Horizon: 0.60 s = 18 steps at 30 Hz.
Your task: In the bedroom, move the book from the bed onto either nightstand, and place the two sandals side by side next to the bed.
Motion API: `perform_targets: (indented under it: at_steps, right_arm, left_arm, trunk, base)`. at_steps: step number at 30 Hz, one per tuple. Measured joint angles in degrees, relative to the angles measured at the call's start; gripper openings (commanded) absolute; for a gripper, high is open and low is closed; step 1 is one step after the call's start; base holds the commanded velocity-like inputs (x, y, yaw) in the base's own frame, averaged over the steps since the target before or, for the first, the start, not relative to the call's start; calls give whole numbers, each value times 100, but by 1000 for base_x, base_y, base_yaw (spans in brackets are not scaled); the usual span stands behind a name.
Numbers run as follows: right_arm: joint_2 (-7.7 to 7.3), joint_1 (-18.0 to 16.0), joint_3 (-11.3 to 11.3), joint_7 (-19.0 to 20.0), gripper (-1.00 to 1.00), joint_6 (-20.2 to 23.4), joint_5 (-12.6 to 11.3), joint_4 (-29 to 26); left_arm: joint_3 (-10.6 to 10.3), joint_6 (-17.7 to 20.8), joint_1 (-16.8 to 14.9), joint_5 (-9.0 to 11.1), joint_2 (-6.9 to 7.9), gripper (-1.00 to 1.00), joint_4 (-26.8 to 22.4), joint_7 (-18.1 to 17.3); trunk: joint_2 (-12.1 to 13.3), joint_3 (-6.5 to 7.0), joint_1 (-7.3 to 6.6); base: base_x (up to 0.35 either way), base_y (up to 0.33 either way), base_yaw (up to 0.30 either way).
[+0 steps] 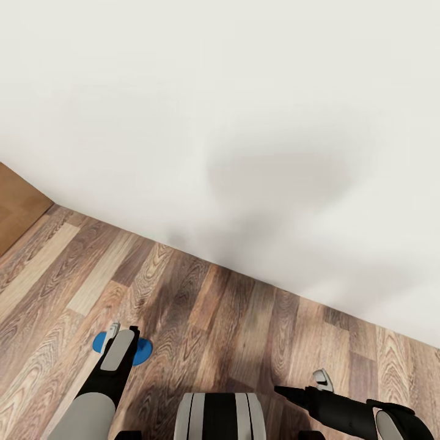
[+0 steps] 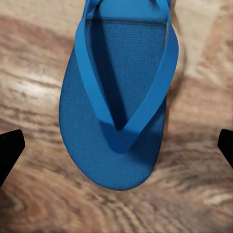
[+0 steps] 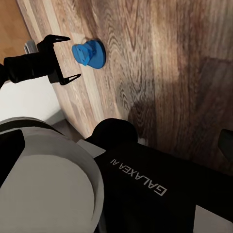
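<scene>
I hang the left gripper (image 2: pixel 116 145) wide open, empty, straight over the sandal (image 2: pixel 119 104) flat on the floor (image 1: pixel 232 318) near the wall (lined up for grasping); right gripper (image 1: pixel 305 386) open, idle.

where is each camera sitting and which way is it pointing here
Head view: on the robot's head, angled down at the wood floor and white wall; both arms show, the left gripper over a blue sandal, and the right gripper.
Left wrist view: near the left gripper, looking straight down on the sandal lying flat; dark fingers at the picture's edges.
Right wrist view: near the right gripper, looking across the robot's own trunk at the left gripper.
Shared: all three show the sandal on the floor.
</scene>
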Motion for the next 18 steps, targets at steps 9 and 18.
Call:
perform_targets:
  at_steps: [9, 18]
  right_arm:
    - [0, 0, 0, 0, 100, 0, 0, 0]
    - [0, 0, 0, 0, 100, 0, 0, 0]
  left_arm:
    - [0, 0, 0, 2, -4, 100, -1, 0]
    - [0, 0, 0, 4, -7, 100, -2, 0]
  trunk:
    - [0, 0, 0]
    - [0, 0, 0]
  base:
    - [0, 0, 0]
    - [0, 0, 0]
